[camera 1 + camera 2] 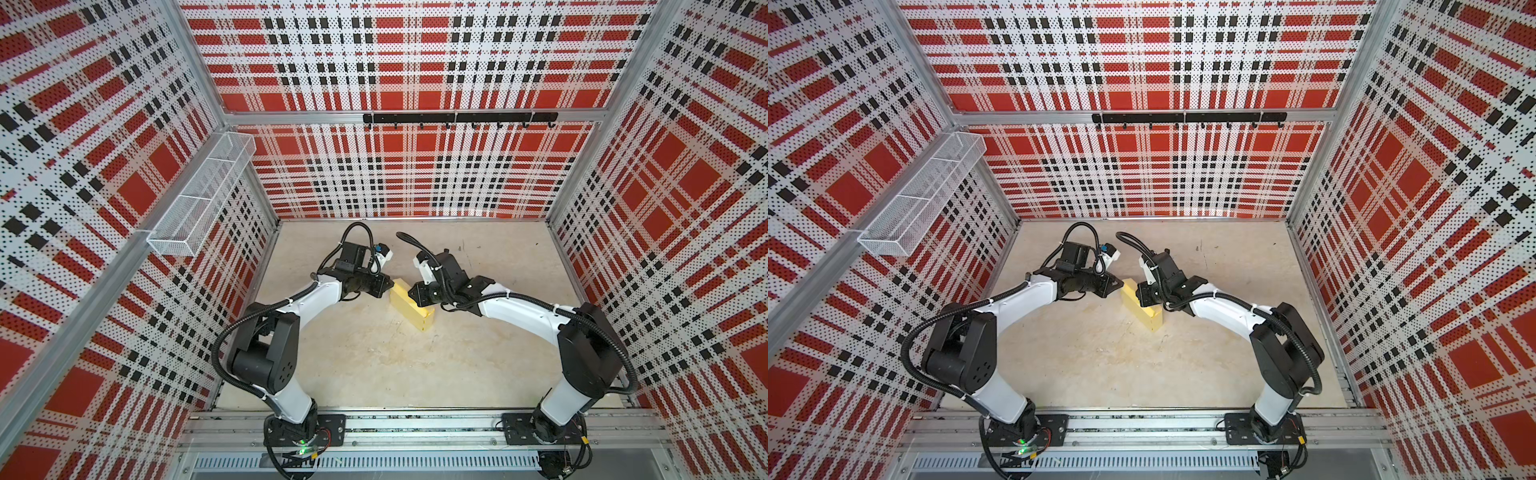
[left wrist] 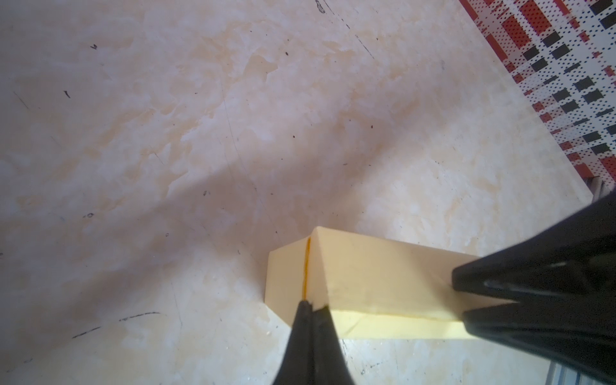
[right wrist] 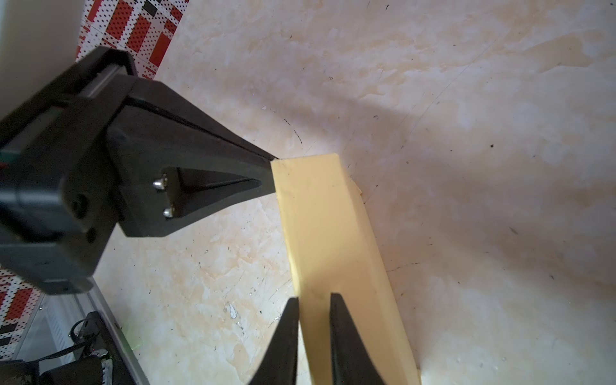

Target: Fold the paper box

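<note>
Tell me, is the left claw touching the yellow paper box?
Touching. In the right wrist view the left gripper rests its shut tips against the end corner of the paper box, no gap showing.

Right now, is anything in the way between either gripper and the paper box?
Nothing visible. The shut left gripper touches one end of the paper box, and the right gripper straddles its long edge.
</note>
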Tool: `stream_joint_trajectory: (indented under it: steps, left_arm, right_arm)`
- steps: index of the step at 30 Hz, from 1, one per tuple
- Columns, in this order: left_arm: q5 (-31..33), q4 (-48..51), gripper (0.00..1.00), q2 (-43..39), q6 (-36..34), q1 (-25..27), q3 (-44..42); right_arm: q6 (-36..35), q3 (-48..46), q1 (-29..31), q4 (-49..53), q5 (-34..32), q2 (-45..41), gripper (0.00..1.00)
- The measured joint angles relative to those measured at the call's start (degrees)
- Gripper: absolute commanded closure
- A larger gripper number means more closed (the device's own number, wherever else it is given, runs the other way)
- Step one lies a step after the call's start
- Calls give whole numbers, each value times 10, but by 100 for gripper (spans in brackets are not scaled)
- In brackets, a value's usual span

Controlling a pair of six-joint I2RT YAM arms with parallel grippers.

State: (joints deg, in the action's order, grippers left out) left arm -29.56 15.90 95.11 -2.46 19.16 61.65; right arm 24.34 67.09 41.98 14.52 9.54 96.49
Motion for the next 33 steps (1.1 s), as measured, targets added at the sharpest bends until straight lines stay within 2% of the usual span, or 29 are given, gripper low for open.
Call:
stream_joint_trajectory:
  steps: [16, 33]
  left_arm:
    - [1, -1, 94, -3, -1, 0, -3]
    - [11, -4, 82, -28, -4, -5, -26]
  right_arm:
    - [-23, 5, 12, 6, -30, 3, 82]
    - [-23, -2, 15, -24, -30, 12, 83]
